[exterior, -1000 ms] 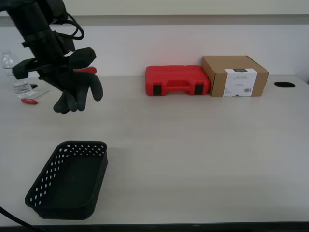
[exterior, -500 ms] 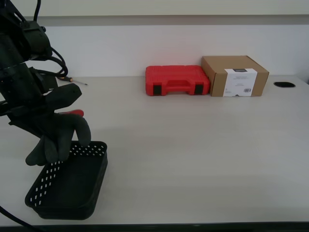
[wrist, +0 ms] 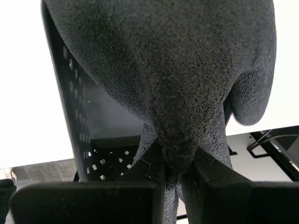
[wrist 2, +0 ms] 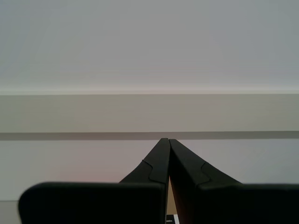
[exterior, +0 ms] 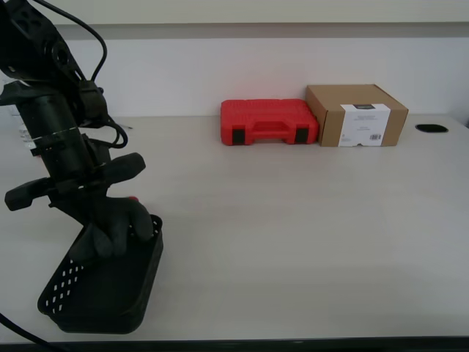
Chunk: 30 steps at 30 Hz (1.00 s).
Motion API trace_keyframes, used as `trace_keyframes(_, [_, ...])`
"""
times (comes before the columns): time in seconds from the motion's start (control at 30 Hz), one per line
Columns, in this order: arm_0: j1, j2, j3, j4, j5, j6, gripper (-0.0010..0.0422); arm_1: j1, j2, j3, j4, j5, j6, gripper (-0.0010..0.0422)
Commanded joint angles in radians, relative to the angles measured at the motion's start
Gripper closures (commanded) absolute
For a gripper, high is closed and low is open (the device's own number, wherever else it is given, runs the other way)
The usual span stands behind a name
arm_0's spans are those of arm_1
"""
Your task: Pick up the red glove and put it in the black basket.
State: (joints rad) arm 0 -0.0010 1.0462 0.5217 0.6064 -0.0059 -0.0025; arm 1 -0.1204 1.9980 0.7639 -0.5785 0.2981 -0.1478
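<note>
My first gripper [exterior: 102, 207] is shut on the red glove [exterior: 117, 229], whose dark fingers hang down into the far end of the black basket [exterior: 80, 297] at the table's front on the exterior view's left. Only a sliver of the red cuff shows. In the first wrist view the glove [wrist: 177, 79] fills most of the picture, pinched between the jaws, with the basket's perforated wall [wrist: 77, 121] behind it. My second gripper [wrist 2: 167, 142] is shut and empty, facing a bare wall; it does not show in the exterior view.
A red plastic tool case [exterior: 268, 122] and a cardboard box [exterior: 357, 115] stand at the table's back. A round cable hole [exterior: 431, 128] lies at the back on the exterior view's right. Bare tabletop [exterior: 308, 235] spreads beside the basket.
My first gripper has carried the glove down from above the table's back left corner to the basket. The glove's fingers now dip inside the basket.
</note>
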Motion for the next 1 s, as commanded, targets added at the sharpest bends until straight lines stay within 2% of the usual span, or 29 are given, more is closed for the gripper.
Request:
trace_keyframes(0.03, [0.002, 0.0, 0.001, 0.002, 0.0, 0.003, 0.0412, -0.001, 0.092, 0.071, -0.07, 0.027, 0.005, 0.0413])
trace_keyframes(0.13, [0.002, 0.0, 0.001, -0.005, 0.001, 0.003, 0.0412, -0.001, 0.218, 0.167, -0.213, 0.041, 0.043, 0.0413])
trace_keyframes(0.27, [0.002, 0.0, 0.001, -0.011, 0.001, 0.003, 0.0412, 0.0, 0.333, 0.261, -0.309, 0.039, 0.061, 0.0413])
trace_keyframes(0.7, [0.002, 0.0, 0.001, -0.012, 0.0, 0.003, 0.0412, 0.0, 0.345, 0.285, -0.314, 0.024, 0.08, 0.0407])
trace_keyframes(0.77, [0.002, 0.0, 0.001, -0.013, 0.0, 0.003, 0.0412, 0.0, 0.345, 0.285, -0.33, 0.024, 0.086, 0.0378])
trace_keyframes(0.83, [0.002, 0.0, 0.001, -0.012, 0.0, 0.003, 0.0412, 0.0, 0.345, 0.285, -0.333, 0.009, 0.088, 0.0329])
trace_keyframes(0.87, [0.002, 0.0, 0.001, -0.013, 0.0, 0.003, 0.0412, 0.0, 0.345, 0.285, -0.341, -0.009, 0.088, 0.029])
trace_keyframes(0.93, [0.002, 0.0, 0.001, -0.013, 0.0, 0.003, 0.0412, 0.0, 0.345, 0.285, -0.379, -0.013, 0.09, 0.0174])
trace_keyframes(1.0, [0.002, 0.0, 0.001, -0.012, 0.0, 0.003, 0.0412, 0.0, 0.345, 0.285, -0.396, -0.014, 0.089, 0.0096])
